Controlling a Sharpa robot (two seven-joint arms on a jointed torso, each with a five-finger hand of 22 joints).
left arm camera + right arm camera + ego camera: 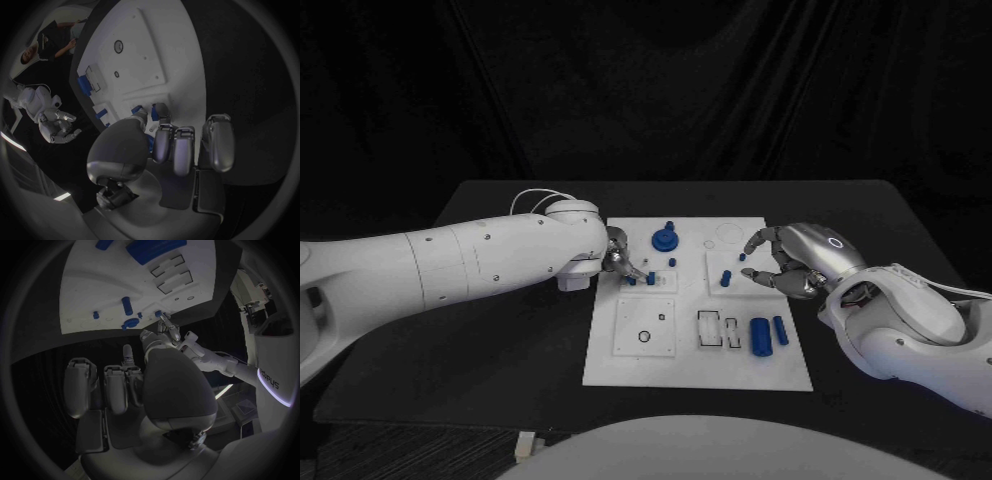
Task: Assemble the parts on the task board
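The white task board point(697, 345) lies mid-table. My left hand point(620, 262) reaches over its left edge and pinches a small blue part point(635, 281) between thumb and finger just above the board; the left wrist view shows that part point(154, 114) at the fingertips. My right hand point(788, 262) hovers over the board's right edge with its fingers apart and nothing in them. A round blue gear-like part point(666, 239) sits at the board's far side. A blue peg point(726, 278) stands near the right hand. A large blue cylinder point(760, 335) lies at the near right.
A smaller blue bar point(780, 330) lies beside the cylinder, and rectangular slots point(713, 330) and a ring hole point(643, 336) mark the board's near part. Black table point(516, 330) surrounds the board on all sides.
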